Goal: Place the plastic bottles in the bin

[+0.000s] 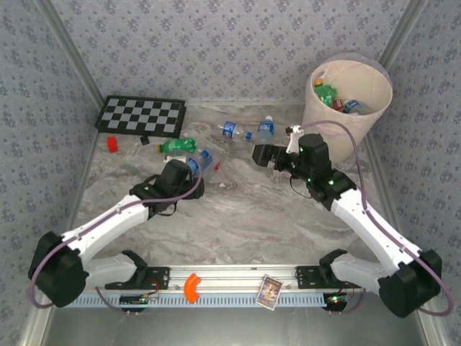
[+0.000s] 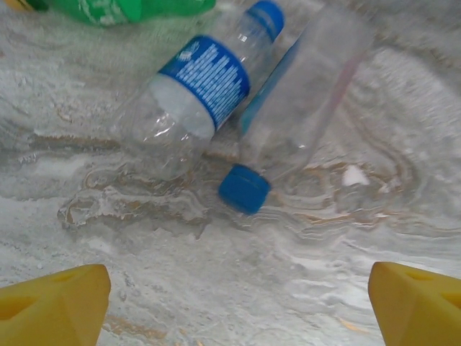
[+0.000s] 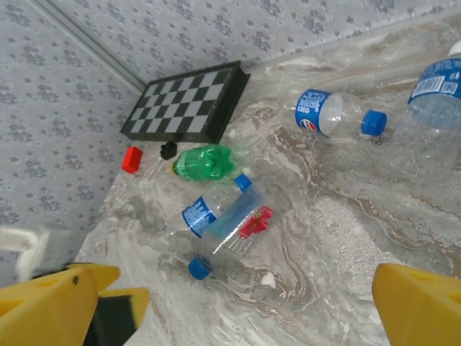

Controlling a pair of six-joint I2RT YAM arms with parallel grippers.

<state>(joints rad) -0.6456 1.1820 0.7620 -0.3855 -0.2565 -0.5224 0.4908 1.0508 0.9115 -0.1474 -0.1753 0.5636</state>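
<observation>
Plastic bottles [image 1: 232,130] loose on desk [image 1: 238,216], some already binned.
Top: bin [image 1: 317,112] at far right, bottles inside. Left wrist: left gripper [image 2: 238,306] spread, empty, near two touching blue-capped bottles. Right wrist: right gripper [image 3: 238,310] spread, empty.
</observation>
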